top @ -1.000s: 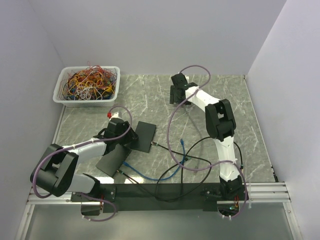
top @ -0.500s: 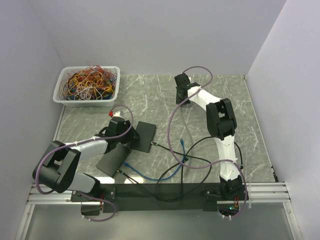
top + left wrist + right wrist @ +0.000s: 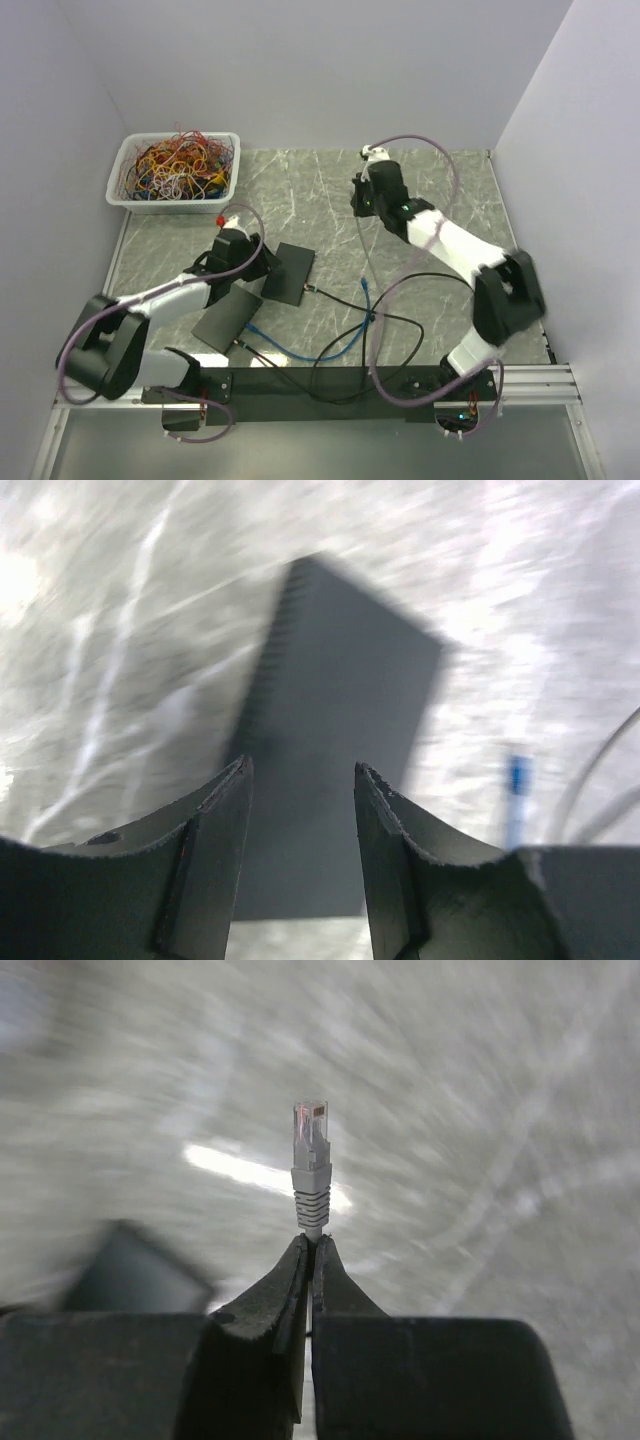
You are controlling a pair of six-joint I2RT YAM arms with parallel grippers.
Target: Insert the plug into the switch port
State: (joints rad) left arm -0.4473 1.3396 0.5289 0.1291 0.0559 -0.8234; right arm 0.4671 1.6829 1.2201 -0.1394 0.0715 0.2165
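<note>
The grey plug (image 3: pixel 311 1147) sticks up just past my right gripper (image 3: pixel 311 1243), which is shut on its grey cable right behind the boot. From above, the right gripper (image 3: pixel 362 200) hangs over the far middle of the table, and the grey cable (image 3: pixel 368 255) trails down from it. The switch, a flat black box (image 3: pixel 289 273), lies left of centre. My left gripper (image 3: pixel 258 264) sits at its left edge. In the left wrist view the left gripper (image 3: pixel 300 772) is open, with the switch (image 3: pixel 345 740) lying beyond the fingertips. The port is not visible.
A white basket (image 3: pixel 170 206) full of tangled coloured wires stands at the far left. A second flat black plate (image 3: pixel 228 318) lies near the left arm. A blue cable (image 3: pixel 300 352) with a blue plug (image 3: pixel 366 286) and black cables (image 3: pixel 400 320) sprawl across the near middle.
My right gripper has shut on the grey cable, and the right arm has swung its elbow out to the right. The left gripper has stayed beside the switch.
</note>
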